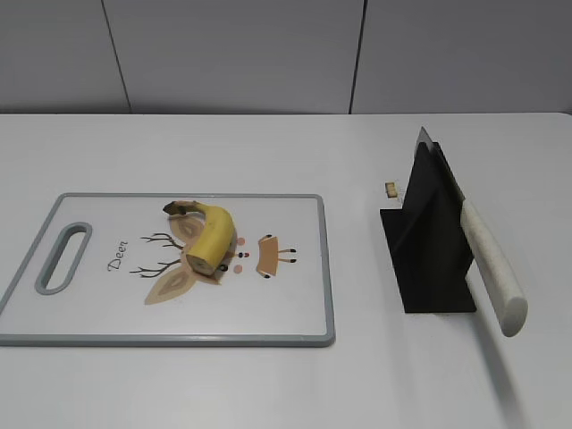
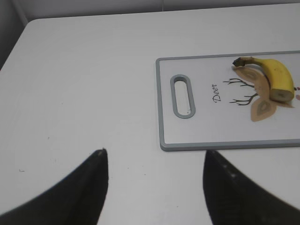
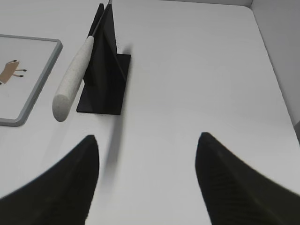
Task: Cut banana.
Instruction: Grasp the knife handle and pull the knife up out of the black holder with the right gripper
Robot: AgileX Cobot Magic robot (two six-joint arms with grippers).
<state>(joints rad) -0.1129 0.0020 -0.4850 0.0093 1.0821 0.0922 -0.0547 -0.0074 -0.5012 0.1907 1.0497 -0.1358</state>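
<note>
Left gripper [image 2: 152, 187]: we see two dark, matte, tapered fingers spread wide over the bare white table [image 1: 268, 384], holding nothing.
Right gripper [image 3: 147, 180]: likewise parted and released, ribbed black fingers above smooth tabletop.
Cutting board [image 1: 295, 331]: flat white rectangle, grey rounded rim, slotted handle at 9 o'clock.
Banana [image 1: 213, 238]: short, curved, yellow, unpeeled; it lies near the board's centre, dark stem toward 11 o'clock, pale cut end toward 6.
Knife [image 1: 494, 268]: speckled off-white handle, slanting from a black angular holder [image 1: 427, 241] at the board's 3 o'clock.

One banana [image 1: 213, 238], one cutting board [image 1: 304, 304], one knife [image 1: 490, 264], one stand [image 1: 429, 246].
</note>
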